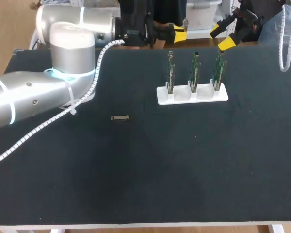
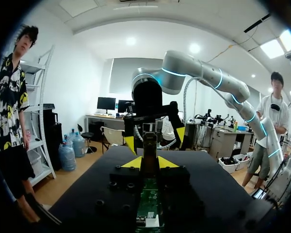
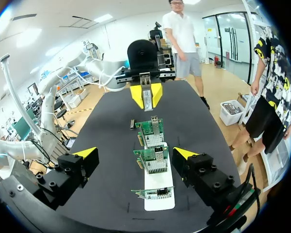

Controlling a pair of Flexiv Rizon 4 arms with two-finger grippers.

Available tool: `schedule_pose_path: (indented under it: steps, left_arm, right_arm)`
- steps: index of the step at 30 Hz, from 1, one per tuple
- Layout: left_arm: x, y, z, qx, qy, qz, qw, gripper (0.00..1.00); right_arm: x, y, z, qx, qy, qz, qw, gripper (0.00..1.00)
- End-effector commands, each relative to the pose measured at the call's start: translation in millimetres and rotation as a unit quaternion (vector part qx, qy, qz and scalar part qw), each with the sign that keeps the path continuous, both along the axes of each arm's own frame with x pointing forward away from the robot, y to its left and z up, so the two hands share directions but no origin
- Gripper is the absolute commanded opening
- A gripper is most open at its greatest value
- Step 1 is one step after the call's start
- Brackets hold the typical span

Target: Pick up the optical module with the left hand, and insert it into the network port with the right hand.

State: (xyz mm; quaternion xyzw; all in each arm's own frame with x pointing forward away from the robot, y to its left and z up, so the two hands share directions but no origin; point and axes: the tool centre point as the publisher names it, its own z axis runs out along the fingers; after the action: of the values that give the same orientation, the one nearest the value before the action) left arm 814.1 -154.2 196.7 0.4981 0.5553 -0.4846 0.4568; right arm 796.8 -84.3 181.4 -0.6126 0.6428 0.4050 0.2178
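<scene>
My left gripper (image 2: 149,162) is shut on a slim silver optical module (image 2: 149,149) that sticks out ahead of its yellow tips. In the head view this gripper (image 1: 179,33) hangs over the table's far edge, behind the cards. My right gripper (image 1: 221,38) faces it from the far right, wide open and holding nothing. From the right wrist, the held module (image 3: 147,99) shows ahead, past three green network cards (image 3: 154,159) standing upright in a white holder (image 1: 177,97). The open right gripper (image 3: 136,153) hovers above the near end of the holder.
A second small module (image 1: 120,118) lies flat on the black mat left of the holder, also visible as a dark bar (image 3: 132,124) beside the farthest card. A white cable (image 1: 282,39) hangs at the far right. The left arm's elbow (image 1: 70,53) is to the right of the far left corner.
</scene>
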Motion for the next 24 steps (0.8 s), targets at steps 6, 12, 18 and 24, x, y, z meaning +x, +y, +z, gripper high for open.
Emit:
schedule_pose_path:
  steps: [6,12,18,24]
  left_arm:
    - [3.9,-16,-5.7,-0.002,0.002,-0.01,1.0,0.0]
    - [5.6,-23,-7.5,-0.002,0.003,-0.014,1.0,0.0]
    - [8.9,-29,-10.0,-0.004,0.005,-0.016,1.0,0.0]
    - [10.9,-35,-14.1,-0.003,0.007,-0.021,1.0,0.0]
  right_arm:
    - [7.9,-1,1,0.036,0.145,0.184,0.971,1.0]
    - [7.9,-1,1,0.036,0.145,0.184,0.971,1.0]
    - [7.9,-1,1,0.036,0.145,0.184,0.971,1.0]
    - [7.9,-1,1,0.036,0.145,0.184,0.971,1.0]
